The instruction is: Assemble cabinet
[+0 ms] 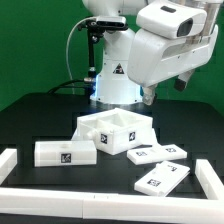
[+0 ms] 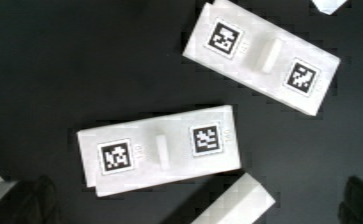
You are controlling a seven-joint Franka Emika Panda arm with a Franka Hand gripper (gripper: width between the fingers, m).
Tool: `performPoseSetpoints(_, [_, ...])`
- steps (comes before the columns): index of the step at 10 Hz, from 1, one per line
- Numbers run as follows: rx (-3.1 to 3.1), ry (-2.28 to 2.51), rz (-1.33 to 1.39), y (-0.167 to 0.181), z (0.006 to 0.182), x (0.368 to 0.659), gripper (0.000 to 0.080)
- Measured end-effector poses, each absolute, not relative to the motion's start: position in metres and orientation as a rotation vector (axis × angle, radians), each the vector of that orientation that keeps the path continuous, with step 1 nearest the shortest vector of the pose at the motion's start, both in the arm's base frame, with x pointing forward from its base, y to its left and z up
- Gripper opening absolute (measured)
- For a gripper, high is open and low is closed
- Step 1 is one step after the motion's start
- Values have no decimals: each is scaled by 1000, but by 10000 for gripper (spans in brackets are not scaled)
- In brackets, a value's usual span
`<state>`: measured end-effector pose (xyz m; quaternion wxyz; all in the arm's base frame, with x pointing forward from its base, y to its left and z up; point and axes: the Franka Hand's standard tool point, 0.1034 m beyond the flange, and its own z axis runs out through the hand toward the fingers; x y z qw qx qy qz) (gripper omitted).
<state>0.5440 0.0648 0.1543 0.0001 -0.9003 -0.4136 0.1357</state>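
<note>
While nothing is yet gripped, the tool [image 1: 148,97] is held wide above the counter [image 1: 40,115], over the tagged panel lying farther from the cabinet [image 1: 115,130]. A pick-up is judged pending; descent and squaring to the panel's edges are required.

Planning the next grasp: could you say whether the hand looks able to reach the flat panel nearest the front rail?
Probably yes: the panel lies flat on the table, apart from the other panel, nothing covering it.

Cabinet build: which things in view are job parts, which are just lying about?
Job: cabinet box; tagged white block; tagged panel beside the box; tagged panel farther from the box.
Lying about: white border rails; black table.
</note>
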Motion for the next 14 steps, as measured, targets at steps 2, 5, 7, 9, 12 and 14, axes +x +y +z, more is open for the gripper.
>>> performPoseSetpoints(2, [-2828, -1300, 426, 65, 154, 544, 798])
performPoseSetpoints(5, [-2819, -1330, 398, 65, 152, 546, 798])
performPoseSetpoints(7, [-2791, -1442, 261, 66, 143, 547, 798])
performPoseSetpoints(9, [-2763, -1560, 87, 70, 138, 559, 798])
performPoseSetpoints(12, [-2782, -1511, 124, 69, 138, 555, 798])
performPoseSetpoints(14, [-2772, -1548, 36, 68, 119, 561, 798])
